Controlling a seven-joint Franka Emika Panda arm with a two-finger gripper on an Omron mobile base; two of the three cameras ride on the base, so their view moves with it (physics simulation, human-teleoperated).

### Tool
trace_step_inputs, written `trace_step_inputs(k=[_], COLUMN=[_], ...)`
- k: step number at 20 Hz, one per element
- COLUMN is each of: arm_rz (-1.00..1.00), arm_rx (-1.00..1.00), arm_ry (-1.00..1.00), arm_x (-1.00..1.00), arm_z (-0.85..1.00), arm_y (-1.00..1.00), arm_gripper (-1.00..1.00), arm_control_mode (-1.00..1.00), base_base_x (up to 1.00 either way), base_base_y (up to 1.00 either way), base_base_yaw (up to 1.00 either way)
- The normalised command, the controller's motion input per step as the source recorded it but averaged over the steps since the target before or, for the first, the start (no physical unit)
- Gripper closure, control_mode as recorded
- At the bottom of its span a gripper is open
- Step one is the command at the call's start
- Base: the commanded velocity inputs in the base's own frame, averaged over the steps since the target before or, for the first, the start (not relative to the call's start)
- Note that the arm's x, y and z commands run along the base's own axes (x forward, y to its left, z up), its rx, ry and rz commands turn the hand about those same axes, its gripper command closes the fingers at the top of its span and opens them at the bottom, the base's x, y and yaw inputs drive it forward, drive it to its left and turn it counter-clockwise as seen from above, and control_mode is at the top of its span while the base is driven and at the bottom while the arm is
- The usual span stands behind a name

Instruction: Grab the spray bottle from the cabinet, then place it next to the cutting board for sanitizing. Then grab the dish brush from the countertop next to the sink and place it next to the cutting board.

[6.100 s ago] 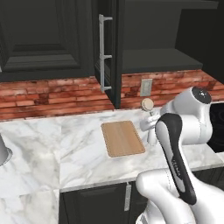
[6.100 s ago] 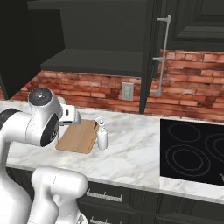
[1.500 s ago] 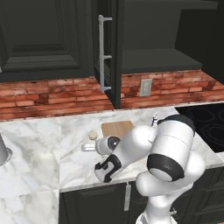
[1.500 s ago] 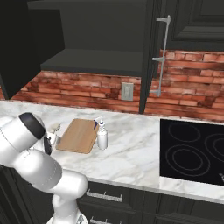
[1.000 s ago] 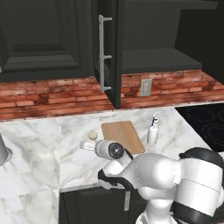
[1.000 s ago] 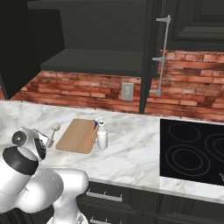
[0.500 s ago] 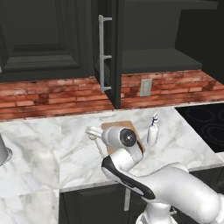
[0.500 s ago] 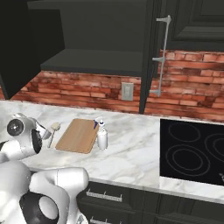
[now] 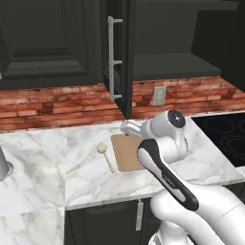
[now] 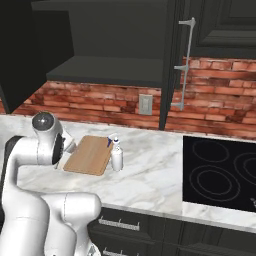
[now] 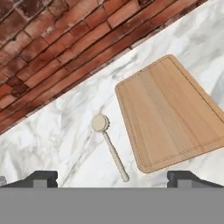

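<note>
The dish brush [image 11: 109, 146], a pale stick with a round cream head, lies flat on the marble countertop [image 9: 57, 162] just left of the wooden cutting board [image 9: 125, 152]. In the hand view my gripper [image 11: 113, 178] hovers open above the brush's handle end, touching nothing, with the cutting board [image 11: 170, 113] to the right. The dish brush [image 9: 105, 155] also shows in the left base view. The white spray bottle [image 10: 116, 155] stands upright at the right edge of the cutting board [image 10: 90, 154]. The black cabinet [image 10: 110, 67] above stands open, its shelf bare.
The open cabinet door with its silver bar handle [image 9: 112, 62] hangs above the board. A black cooktop [image 10: 220, 170] lies to the right. A red brick wall [image 11: 52, 48] with an outlet [image 10: 145, 104] backs the counter. My own arm [image 10: 35, 165] blocks the counter's left part in the right base view.
The arm has lifted up from low beside the board's left edge to above the brush. The brush has just been set down; board and bottle have stayed put over the last second and a half.
</note>
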Motion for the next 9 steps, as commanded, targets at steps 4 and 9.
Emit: trace_step_inputs(k=[4, 9], arm_rz=[0.0, 0.0], arm_rx=[-0.04, -0.11], arm_ry=[0.07, 0.0], arm_x=[-0.49, -0.75], arm_z=[0.69, 0.7], arm_y=[-0.45, -0.32], arm_gripper=[-1.0, -1.0], arm_control_mode=[-1.0, -1.0], base_base_x=[0.0, 0.0], base_base_y=[0.0, 0.0], base_base_yaw=[0.0, 0.0])
